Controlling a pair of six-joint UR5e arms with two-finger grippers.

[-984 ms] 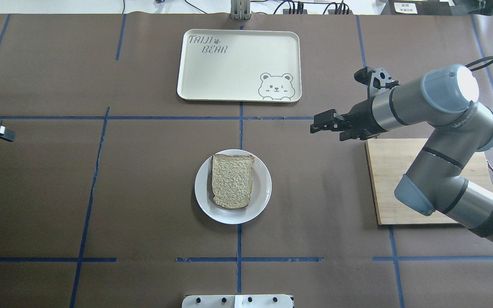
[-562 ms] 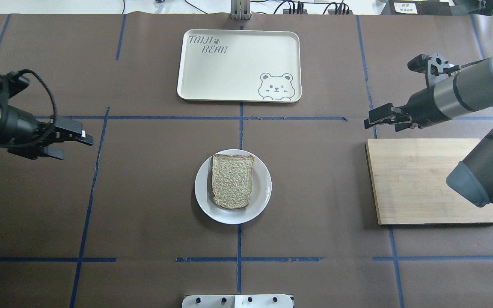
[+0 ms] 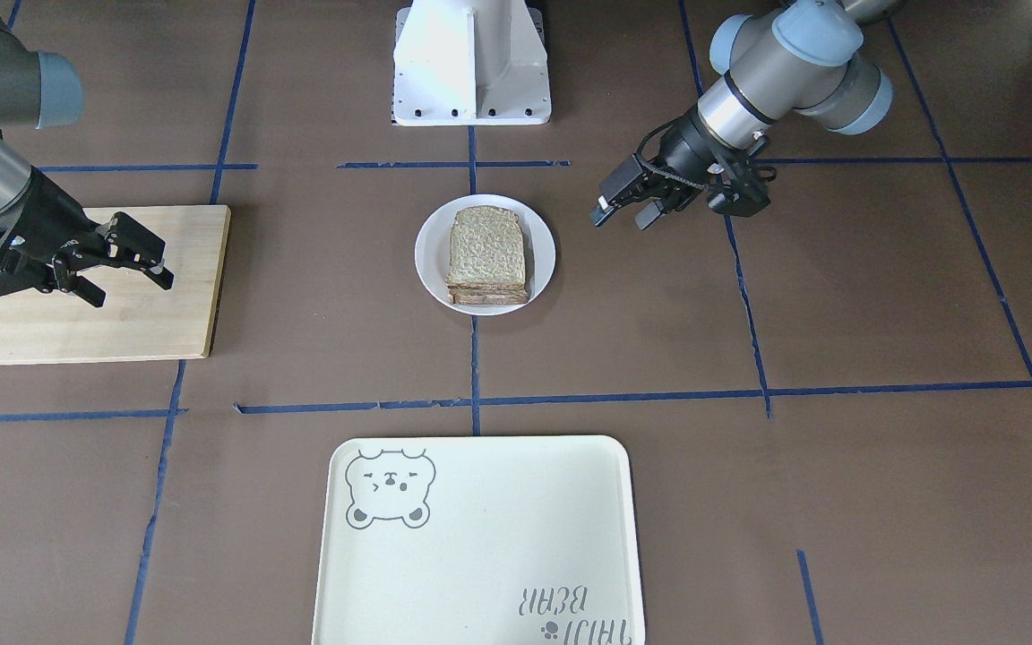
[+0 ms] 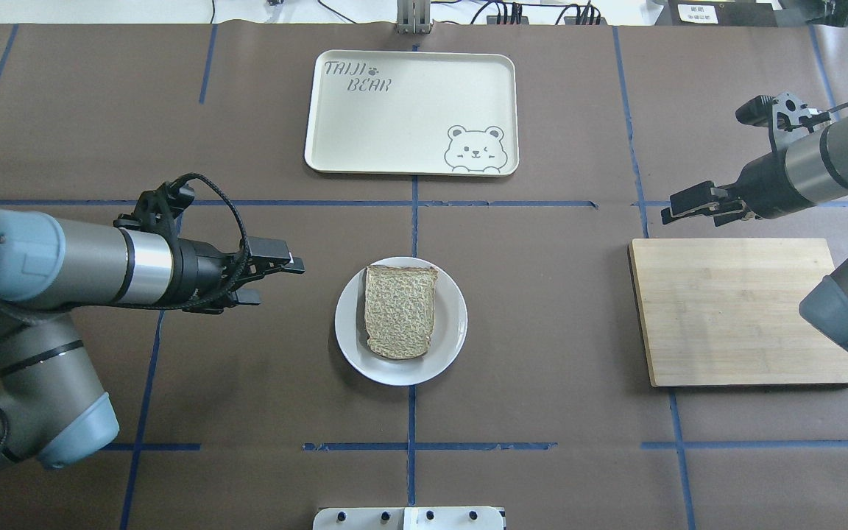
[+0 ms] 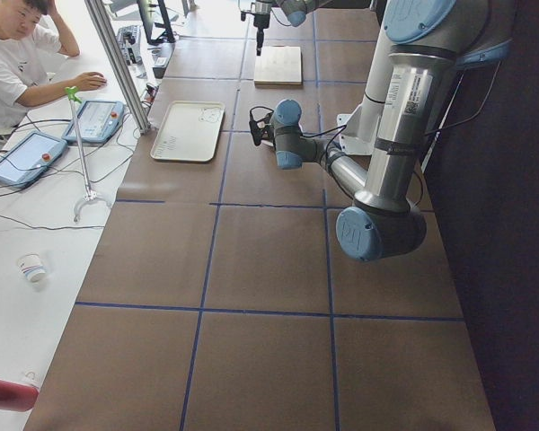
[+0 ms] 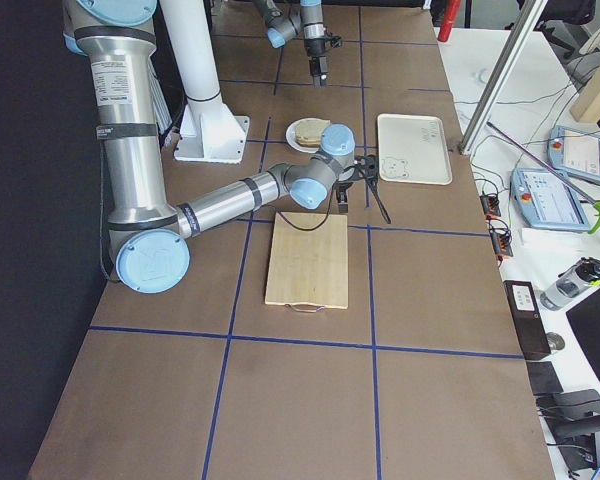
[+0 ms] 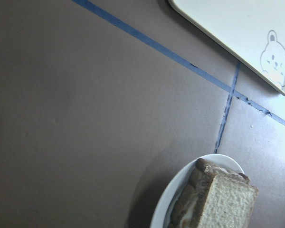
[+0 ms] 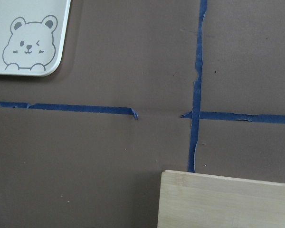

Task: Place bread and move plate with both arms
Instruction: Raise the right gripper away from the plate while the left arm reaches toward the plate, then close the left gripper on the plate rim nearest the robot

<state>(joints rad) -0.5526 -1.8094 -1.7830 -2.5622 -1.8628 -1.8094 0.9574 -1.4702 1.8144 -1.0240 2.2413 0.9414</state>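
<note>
A stack of wholemeal bread slices [image 4: 400, 311] lies on the small white plate [image 4: 450, 335] at the table's middle. It also shows in the front view [image 3: 487, 246], where darker layers show under its edge on the plate [image 3: 431, 255]. My left gripper [image 4: 280, 282] is open and empty, just left of the plate and apart from it; it also shows in the front view [image 3: 621, 218]. My right gripper [image 4: 678, 212] is open and empty, far to the right by the board's far left corner; it also shows in the front view [image 3: 131, 288]. The left wrist view shows the plate [image 7: 168, 204] and bread [image 7: 230, 199].
A cream bear tray [image 4: 411, 112] lies beyond the plate, also in the front view [image 3: 480, 546]. A wooden cutting board [image 4: 744, 309] lies at the right, also in the right wrist view [image 8: 228, 202]. The white robot base [image 3: 471, 63] stands on the near side of the plate. Blue tape lines cross the brown cover.
My left arm has swung in from the left edge to just beside the plate. My right arm has drawn back to the right, away from the plate. Bread and plate have not moved.
</note>
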